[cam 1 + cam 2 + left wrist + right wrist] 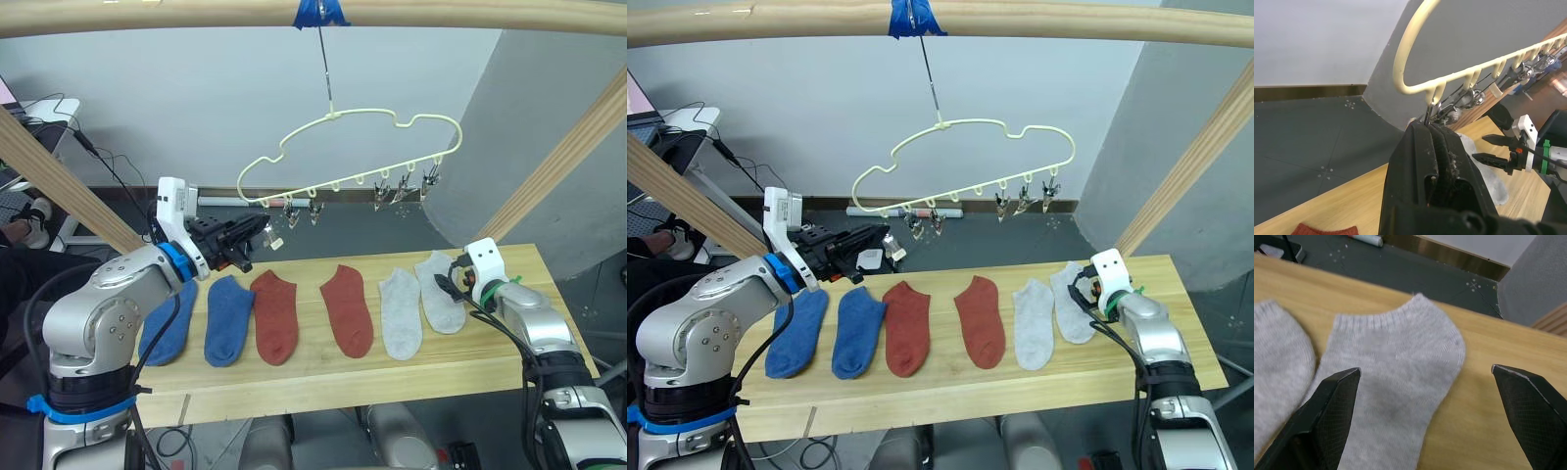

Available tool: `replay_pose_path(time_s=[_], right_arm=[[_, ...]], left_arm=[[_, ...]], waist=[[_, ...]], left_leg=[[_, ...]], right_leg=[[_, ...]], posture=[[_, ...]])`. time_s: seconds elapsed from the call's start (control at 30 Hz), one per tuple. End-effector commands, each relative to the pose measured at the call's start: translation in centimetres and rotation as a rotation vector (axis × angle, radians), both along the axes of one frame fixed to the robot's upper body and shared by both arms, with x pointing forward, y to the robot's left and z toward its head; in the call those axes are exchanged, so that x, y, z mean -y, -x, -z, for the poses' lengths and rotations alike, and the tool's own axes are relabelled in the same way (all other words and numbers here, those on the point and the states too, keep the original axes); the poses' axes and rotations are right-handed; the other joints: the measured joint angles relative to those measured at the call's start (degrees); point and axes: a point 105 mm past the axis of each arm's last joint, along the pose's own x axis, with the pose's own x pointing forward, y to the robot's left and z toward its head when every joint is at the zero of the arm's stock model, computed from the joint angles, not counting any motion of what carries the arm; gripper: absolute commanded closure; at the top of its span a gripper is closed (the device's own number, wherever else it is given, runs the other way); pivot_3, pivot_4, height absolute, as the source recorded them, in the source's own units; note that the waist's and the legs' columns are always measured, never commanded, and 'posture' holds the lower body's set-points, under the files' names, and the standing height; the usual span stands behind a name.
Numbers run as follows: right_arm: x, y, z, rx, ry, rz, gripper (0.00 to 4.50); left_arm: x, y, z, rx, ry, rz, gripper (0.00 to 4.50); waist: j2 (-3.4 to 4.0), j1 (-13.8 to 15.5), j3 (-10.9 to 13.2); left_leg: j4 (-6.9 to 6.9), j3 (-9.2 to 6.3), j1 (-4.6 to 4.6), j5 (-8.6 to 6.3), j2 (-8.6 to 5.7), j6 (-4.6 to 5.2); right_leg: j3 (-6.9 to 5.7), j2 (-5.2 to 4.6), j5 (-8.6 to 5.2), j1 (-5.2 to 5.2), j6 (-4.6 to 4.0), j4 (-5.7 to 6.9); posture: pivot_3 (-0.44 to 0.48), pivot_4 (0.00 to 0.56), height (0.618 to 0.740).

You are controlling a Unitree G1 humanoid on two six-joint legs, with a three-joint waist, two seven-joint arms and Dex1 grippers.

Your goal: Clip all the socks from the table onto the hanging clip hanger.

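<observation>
Bare table point(509, 259) edge beside right tool point(453, 281)

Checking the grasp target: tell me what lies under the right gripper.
The right gripper, open, hovers over the outermost grey sock lying flat on the table. The wood beneath the sock is covered.

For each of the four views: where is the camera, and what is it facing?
Head stereo pair: forward and down at table, socks, clip hanger; both arms show.
Left wrist: along left end effector, shut at a hanger clip.
Right wrist: open right end effector over grey sock.
All show socks.
</observation>
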Motion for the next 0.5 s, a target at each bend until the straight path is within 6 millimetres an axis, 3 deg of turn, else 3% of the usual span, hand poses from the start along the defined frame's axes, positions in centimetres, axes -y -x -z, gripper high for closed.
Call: replay_pose_path(time_s=[0.03, 0.3, 0.4, 0.5], right_arm=[[0.0, -0.6, 0.5, -0.01, -0.001, 0.008, 0.0], [0.4, -0.4, 2.9, -0.102, -0.003, 0.012, 0.0], [0.4, 0.6, 4.0, -0.126, 0.021, -0.024, 0.58], [0.5, 1.5, 4.5, -0.136, 0.016, -0.033, 1.64]], left_arm=[[-0.6, -0.1, 1.8, -0.083, -0.025, -0.023, 4.49], [-0.5, -0.1, 1.9, -0.084, -0.031, -0.016, 4.49], [-0.5, 0.1, 1.9, -0.084, -0.032, -0.019, 4.5], [-0.5, 0.2, 2.0, -0.085, -0.03, -0.022, 4.5]], waist=[[0.0, 0.1, 0.0], [0.0, 0.1, 0.0], [0.0, 0.1, 0.0], [0.0, 0.2, 0.0]], left_leg=[[0.0, 0.0, -0.01, 0.0, 0.0, 0.0], [-0.02, 0.01, -0.04, 0.0, 0.0, 0.0], [-0.02, 0.0, -0.02, 0.0, 0.0, 0.0], [-0.02, -0.02, 0.0, 0.0, 0.0, 0.0]], right_leg=[[0.0, 0.0, 0.0, 0.0, 0.0, 0.0], [0.0, -0.01, 0.0, 0.01, 0.0, -0.09], [-0.01, -0.01, 0.0, 0.03, 0.0, -0.07], [-0.02, -0.01, -0.01, 0.05, 0.0, -0.08]], posture=[[-0.041, 0.284, 0.74], [-0.034, 0.286, 0.74], [-0.025, 0.289, 0.74], [-0.027, 0.288, 0.74]])
